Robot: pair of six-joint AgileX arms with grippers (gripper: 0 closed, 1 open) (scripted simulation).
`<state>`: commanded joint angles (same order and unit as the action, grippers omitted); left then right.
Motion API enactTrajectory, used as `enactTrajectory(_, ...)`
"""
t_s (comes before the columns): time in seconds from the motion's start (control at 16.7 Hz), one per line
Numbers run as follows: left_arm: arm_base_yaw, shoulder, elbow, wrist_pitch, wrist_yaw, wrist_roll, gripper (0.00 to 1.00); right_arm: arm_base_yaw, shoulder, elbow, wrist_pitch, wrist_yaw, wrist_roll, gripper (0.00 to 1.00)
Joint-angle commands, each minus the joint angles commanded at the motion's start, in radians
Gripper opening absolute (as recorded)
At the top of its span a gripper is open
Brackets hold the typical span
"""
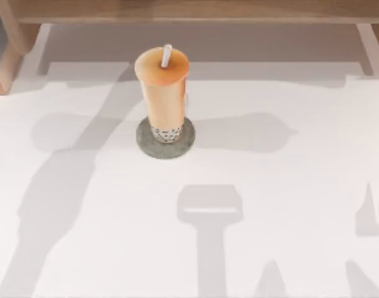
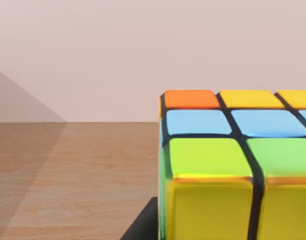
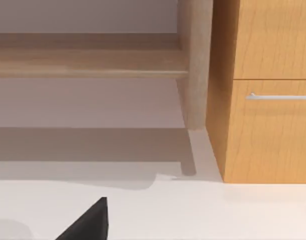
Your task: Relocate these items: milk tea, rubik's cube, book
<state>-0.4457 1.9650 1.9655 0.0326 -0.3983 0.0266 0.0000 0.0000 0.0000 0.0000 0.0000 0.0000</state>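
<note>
Orange-lidded tan milk tea [image 1: 163, 93]; black-gridded yellow, blue, orange rubik's cube [image 2: 238, 165].

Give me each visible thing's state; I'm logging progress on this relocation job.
milk tea: upright on the grey disc, lid on, straw in.
grey disc: flat on the white table, under the cup.
rubik's cube: close before the left wrist camera, above a wooden surface.
drawer: closed.

The milk tea [image 1: 162, 93] stands upright on a round disc [image 1: 146, 141] on the table [image 1: 288, 236], left of the middle, toward the far edge. The rubik's cube [image 2: 233, 165] is in the left gripper, above a wooden surface [image 2: 77, 175]. A drawer cabinet [image 3: 268, 90] stands beside the table's far edge.
</note>
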Motion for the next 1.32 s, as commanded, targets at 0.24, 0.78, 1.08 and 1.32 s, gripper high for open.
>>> enactTrajectory(0.24, 0.009, 0.091, 0.104, -0.029, 0.005, -0.009, 0.00, 0.000, 0.000, 0.000, 0.000, 0.000, 0.000, 1.00)
enactTrajectory(0.78, 0.009, 0.103, 0.113, -0.034, 0.004, -0.011, 0.30, 0.000, 0.000, 0.000, 0.000, 0.000, 0.000, 1.00)
enactTrajectory(1.08, 0.009, 0.103, 0.113, -0.034, 0.004, -0.011, 0.68, 0.000, 0.000, 0.000, 0.000, 0.000, 0.000, 1.00)
enactTrajectory(1.32, 0.009, 0.103, 0.113, -0.034, 0.004, -0.011, 0.98, 0.000, 0.000, 0.000, 0.000, 0.000, 0.000, 1.00)
